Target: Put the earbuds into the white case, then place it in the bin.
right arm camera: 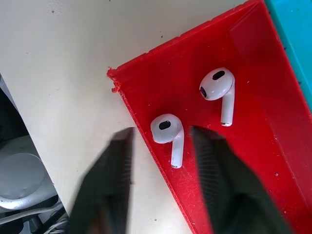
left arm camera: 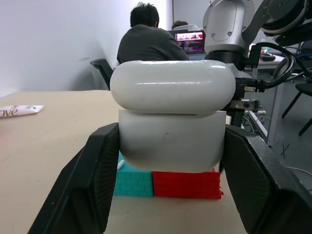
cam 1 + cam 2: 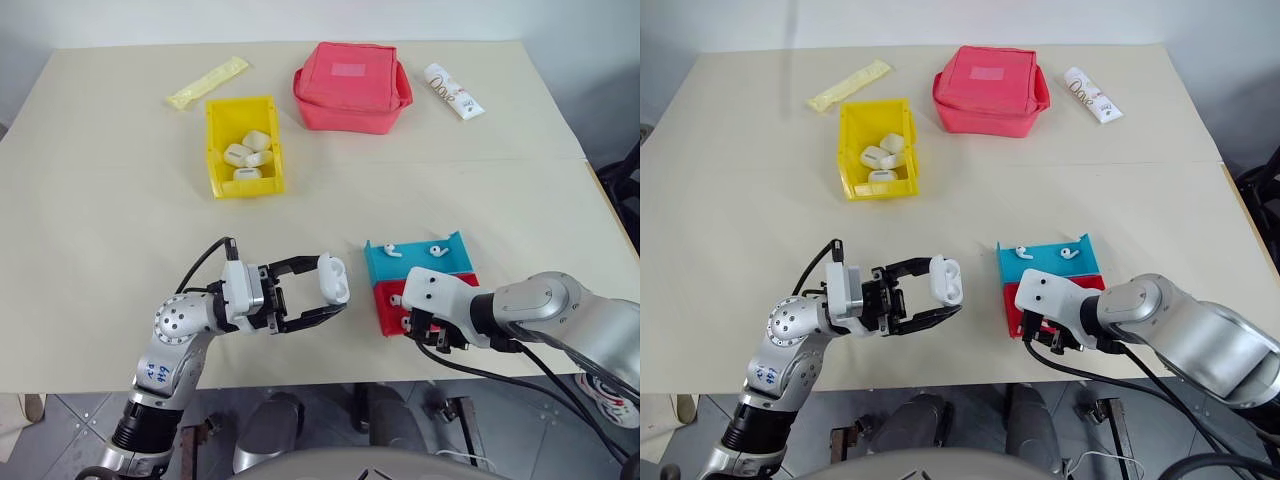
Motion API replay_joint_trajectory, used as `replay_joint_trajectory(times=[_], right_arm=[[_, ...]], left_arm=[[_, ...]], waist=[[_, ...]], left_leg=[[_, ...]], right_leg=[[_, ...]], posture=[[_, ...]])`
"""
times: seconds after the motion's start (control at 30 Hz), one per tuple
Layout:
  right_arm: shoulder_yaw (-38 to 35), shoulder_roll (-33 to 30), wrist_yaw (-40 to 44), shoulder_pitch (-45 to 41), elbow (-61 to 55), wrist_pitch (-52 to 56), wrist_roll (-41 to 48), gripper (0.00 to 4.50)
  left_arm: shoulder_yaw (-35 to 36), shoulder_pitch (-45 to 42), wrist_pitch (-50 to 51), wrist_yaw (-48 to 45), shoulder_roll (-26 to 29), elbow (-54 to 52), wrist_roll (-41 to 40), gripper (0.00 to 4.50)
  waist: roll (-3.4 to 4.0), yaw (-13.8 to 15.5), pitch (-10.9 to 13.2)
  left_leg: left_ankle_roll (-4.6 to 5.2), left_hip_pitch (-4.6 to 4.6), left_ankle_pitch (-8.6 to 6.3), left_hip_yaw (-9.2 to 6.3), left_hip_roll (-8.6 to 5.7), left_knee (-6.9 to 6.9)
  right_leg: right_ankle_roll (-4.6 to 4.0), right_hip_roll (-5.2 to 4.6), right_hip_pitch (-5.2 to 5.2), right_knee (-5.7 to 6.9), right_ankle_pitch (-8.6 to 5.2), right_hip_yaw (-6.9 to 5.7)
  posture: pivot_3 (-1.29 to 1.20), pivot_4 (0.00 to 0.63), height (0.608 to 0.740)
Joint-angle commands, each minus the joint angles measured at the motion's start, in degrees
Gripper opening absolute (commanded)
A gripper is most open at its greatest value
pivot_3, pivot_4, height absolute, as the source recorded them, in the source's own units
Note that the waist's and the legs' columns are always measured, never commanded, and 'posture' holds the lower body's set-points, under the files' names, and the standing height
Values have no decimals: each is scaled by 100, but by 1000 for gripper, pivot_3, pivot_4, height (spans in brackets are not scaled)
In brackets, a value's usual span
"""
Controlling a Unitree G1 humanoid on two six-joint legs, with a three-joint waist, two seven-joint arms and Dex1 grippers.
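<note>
Beige bench (image 3: 100, 250) carries everything, with the blue-and-red tray (image 3: 420, 262) near its front edge as landmark. Far left and behind the tray stands the bin (image 3: 215, 150), holding several white cases. Just left of the tray, the left gripper (image 3: 330, 290) clamps the white case (image 3: 334, 279), lid open. Over the tray's red half, the right gripper (image 1: 161, 146) has its jaws partly open astride one of two earbuds (image 1: 168, 131), holding nothing.
</note>
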Motion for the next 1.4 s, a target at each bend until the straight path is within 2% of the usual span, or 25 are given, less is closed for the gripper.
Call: replay_joint_trajectory(times=[0.03, 1.37, 1.4], right_arm=[[27, -73, 105, -45, -78, -99, -118, 1818], [383, 55, 456, 88, 220, -526, -794, 1818], [382, 65, 458, 89, 232, -528, -801, 1642]], left_arm=[[33, -6, -58, 51, 4, -220, -18, 2782], [62, 141, 43, 237, 133, -485, -45, 2782], [61, 135, 44, 244, 130, -482, -41, 2782]], waist=[[0, 1, 0], [2, -4, 2], [3, -4, 2]], left_leg=[[0, 0, 0, 0, 0, 0], [1, -2, -1, -1, 2, -3], [1, -2, -1, -1, 2, -3]], right_leg=[[0, 0, 0, 0, 0, 0], [1, 0, 0, -6, 0, -2], [1, 0, 0, -6, 0, -2]], posture=[[0, 150, 740], [0, 150, 740], [0, 150, 740]])
